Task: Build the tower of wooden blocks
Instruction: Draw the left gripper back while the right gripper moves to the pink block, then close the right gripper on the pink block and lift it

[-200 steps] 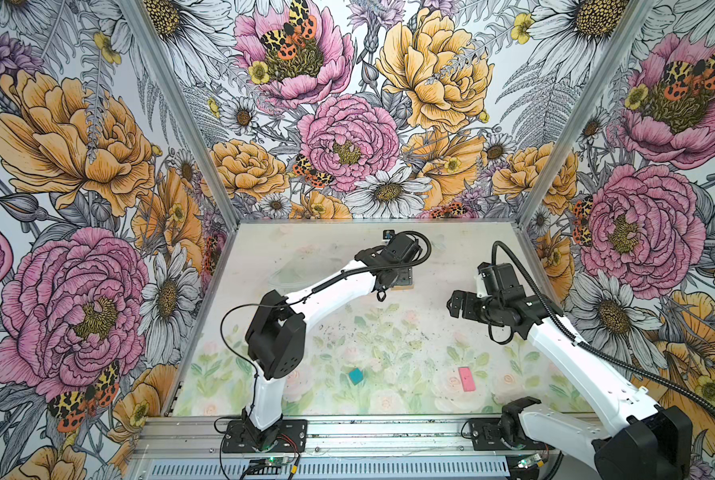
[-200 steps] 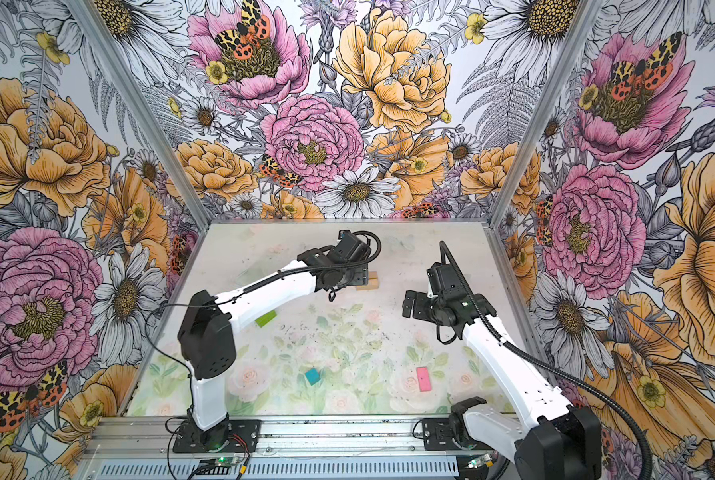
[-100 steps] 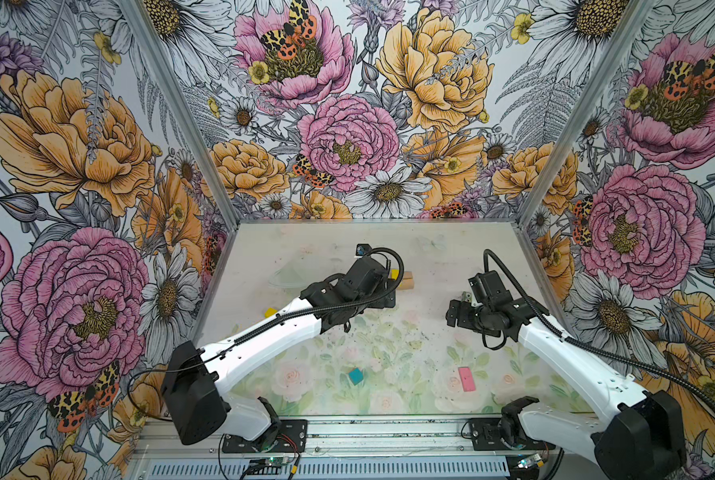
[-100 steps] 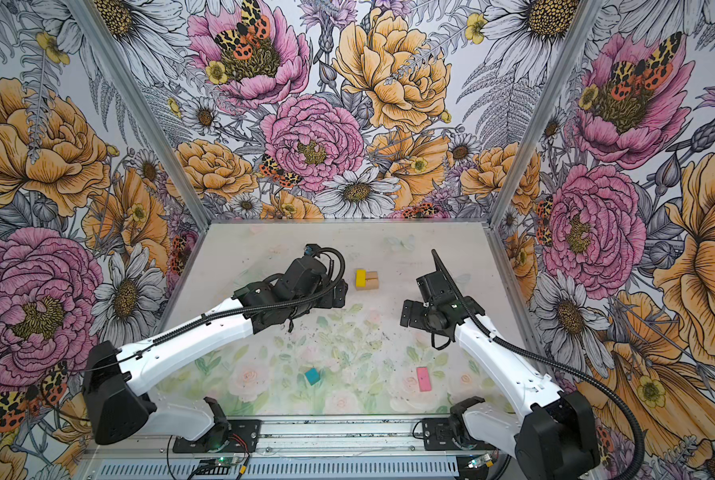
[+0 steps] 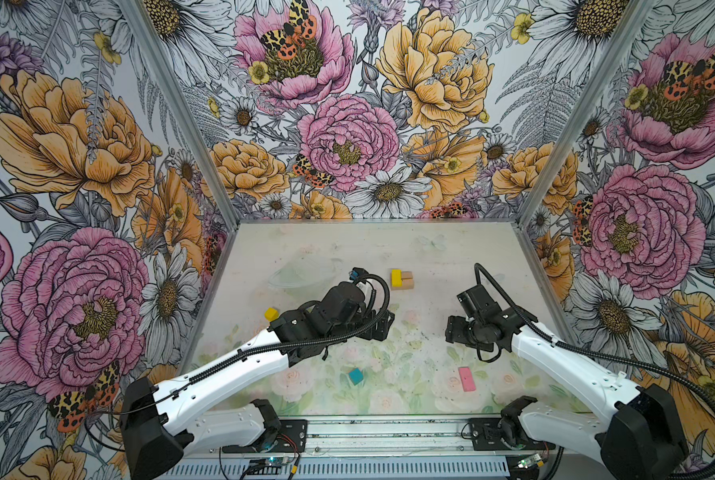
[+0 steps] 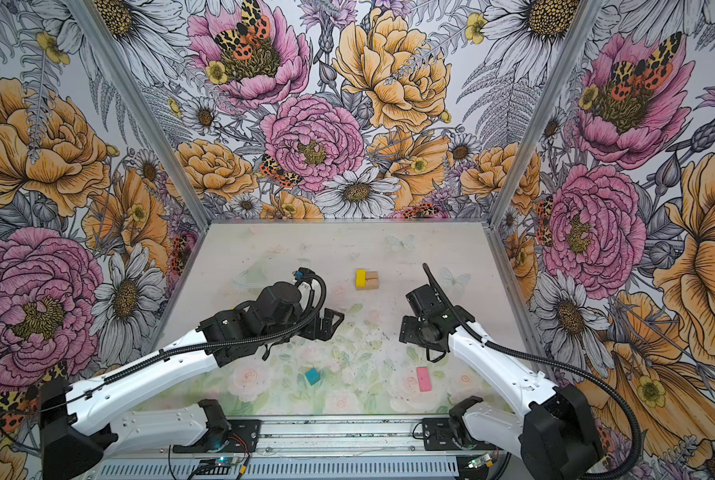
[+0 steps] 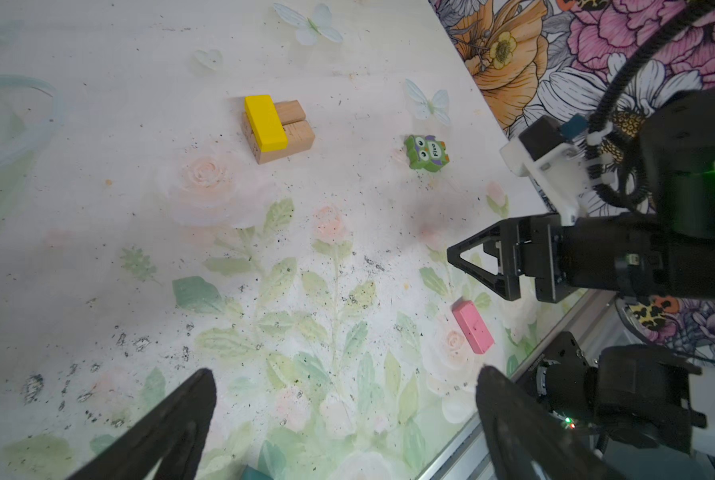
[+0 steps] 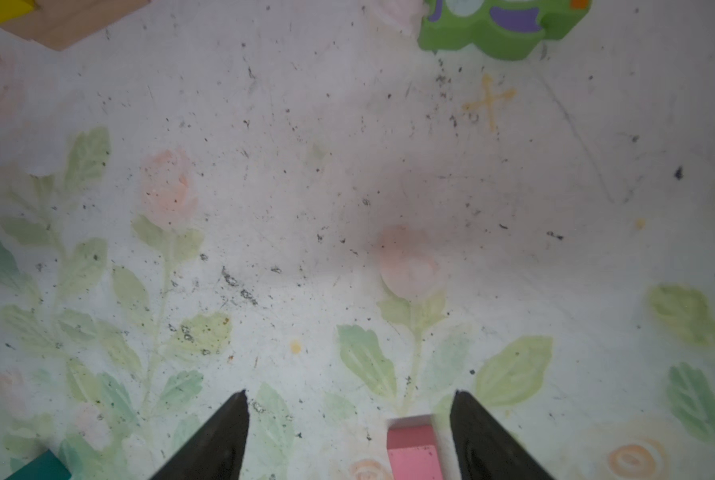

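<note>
A yellow bar lies across two tan planks, a low stack (image 5: 401, 279) (image 6: 366, 279) (image 7: 275, 126) at the back middle of the table. A yellow cube (image 5: 271, 313) sits left of it, half behind my left arm. At the front lie a teal cube (image 5: 356, 375) (image 6: 312, 376) and a pink slab (image 5: 466, 378) (image 6: 423, 378) (image 7: 472, 326). My left gripper (image 5: 383, 328) (image 7: 344, 374) hangs open and empty over the middle. My right gripper (image 5: 451, 330) (image 8: 349, 395) is open above the table; the pink slab (image 8: 412, 449) shows between its fingers, untouched.
A small green owl figure (image 7: 425, 153) (image 8: 501, 25) stands right of the stack; my right arm hides it in both top views. Floral walls close the left, back and right sides. A metal rail (image 5: 389, 428) with both arm bases runs along the front.
My left gripper opened, left the yellow bar on the planks and drew back toward the middle. My right gripper sank a little toward the front and its jaws narrowed somewhat.
</note>
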